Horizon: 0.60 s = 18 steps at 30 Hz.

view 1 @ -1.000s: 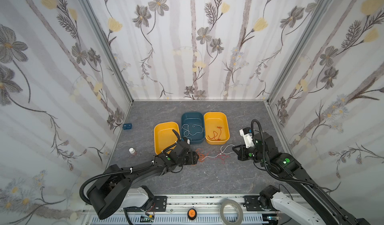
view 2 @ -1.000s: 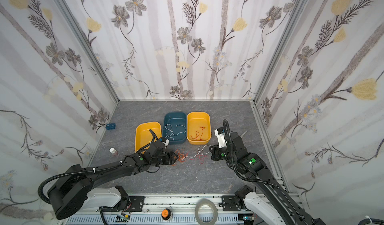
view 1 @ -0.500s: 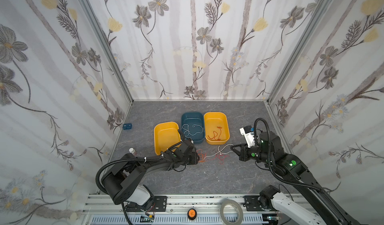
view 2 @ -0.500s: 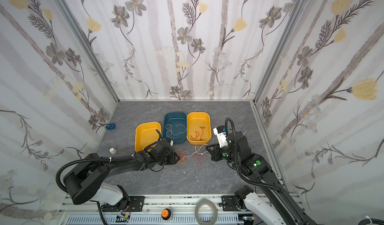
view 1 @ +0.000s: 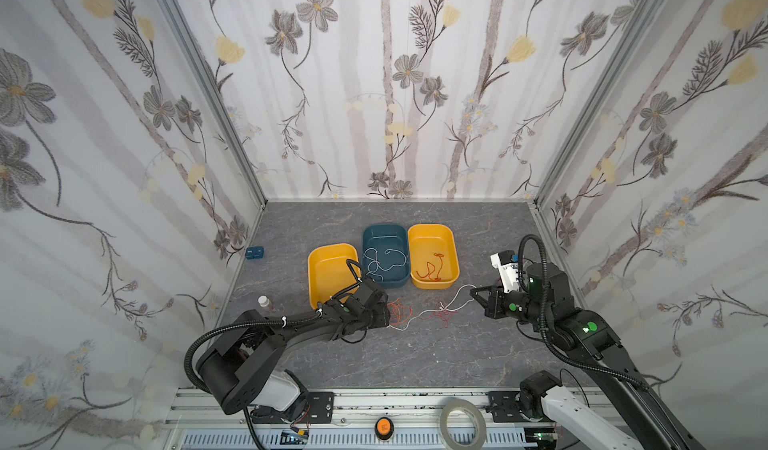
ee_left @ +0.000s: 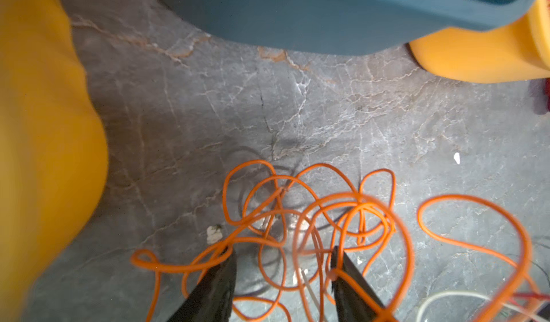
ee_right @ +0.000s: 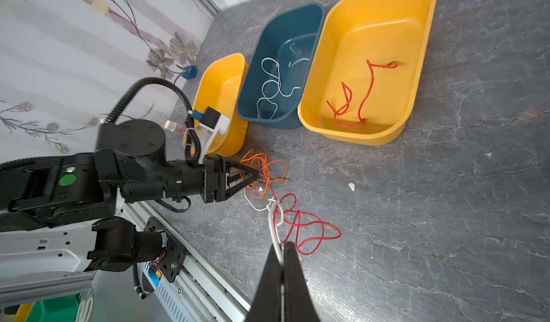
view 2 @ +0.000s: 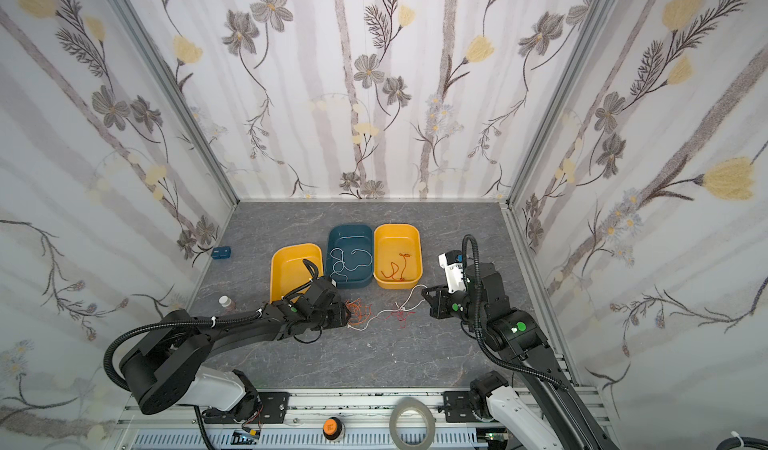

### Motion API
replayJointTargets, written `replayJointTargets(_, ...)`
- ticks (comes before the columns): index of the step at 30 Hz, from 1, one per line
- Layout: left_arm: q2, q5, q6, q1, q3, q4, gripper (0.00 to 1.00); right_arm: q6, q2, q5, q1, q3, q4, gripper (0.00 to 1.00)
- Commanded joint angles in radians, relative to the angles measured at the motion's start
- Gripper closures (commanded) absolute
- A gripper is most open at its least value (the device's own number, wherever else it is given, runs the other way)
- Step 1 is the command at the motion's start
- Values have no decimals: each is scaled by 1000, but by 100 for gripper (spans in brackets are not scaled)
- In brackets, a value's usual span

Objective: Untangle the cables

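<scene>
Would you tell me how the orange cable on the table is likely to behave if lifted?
Probably floppy: the orange cable lies in loose, overlapping loops, so it would likely droop. It may drag the neighbouring white cable and red cable along, since they look tangled together. Being thin, it is probably light.

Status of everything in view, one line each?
Left gripper: open, astride orange cable.
Right gripper: shut on white cable.
Orange cable: tangled on table.
Red cable: on table, knotted with white.
Blue tray: holds white strand.
Right yellow tray: holds red strand.
Left yellow tray: no cable seen.
Bottle: upright, capped.
</scene>
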State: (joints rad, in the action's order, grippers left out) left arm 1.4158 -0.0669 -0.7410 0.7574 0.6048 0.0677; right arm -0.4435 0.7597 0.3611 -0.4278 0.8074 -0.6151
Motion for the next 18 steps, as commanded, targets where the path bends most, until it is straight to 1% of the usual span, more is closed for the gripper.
replayJointTargets(1, -47, 5, 1, -1, 13, 35, 40, 2, 18, 21, -1, -31, 21, 100)
replayJointTargets(5, -134, -57, 27, -1, 27, 43, 25, -1, 53, 41, -12, -61, 52, 100)
replayJointTargets(7, -180, -69, 42, -1, 39, 63, 22, -4, 76, 51, -26, -75, 73, 100)
replayJointTargets(10, -245, -72, 69, -1, 54, 105, 19, -14, 106, 55, -59, -92, 111, 100)
replayJointTargets(13, -293, -75, 113, -1, 74, 152, 18, -15, 127, 47, -97, -93, 132, 99)
replayJointTargets(15, -312, -121, 130, -1, 59, 102, 18, -19, 139, 47, -107, -94, 146, 99)
replayJointTargets(18, -297, -214, 122, 8, 31, -27, 18, -45, 147, 69, -110, -99, 192, 99)
